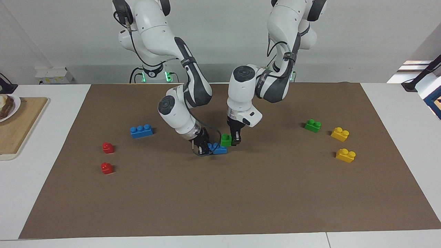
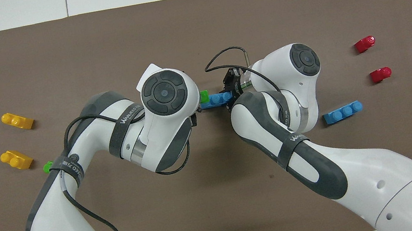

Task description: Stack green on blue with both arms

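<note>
My right gripper (image 1: 204,146) is shut on one end of a blue brick (image 1: 217,149) down at the brown mat (image 1: 241,193). My left gripper (image 1: 235,140) is shut on a green brick (image 1: 226,139), which hangs right over the blue brick's free end, its bottom still a little above the studs. From overhead, only a sliver of the green brick (image 2: 204,96) shows beside the blue brick (image 2: 217,99); the left wrist hides its gripper. A second green brick (image 1: 313,125) and a second blue brick (image 1: 141,131) lie on the mat.
Two yellow bricks (image 1: 340,134) (image 1: 345,155) lie toward the left arm's end. Two red bricks (image 1: 108,147) (image 1: 106,168) lie toward the right arm's end. A wooden board (image 1: 20,127) with a plate sits off the mat there.
</note>
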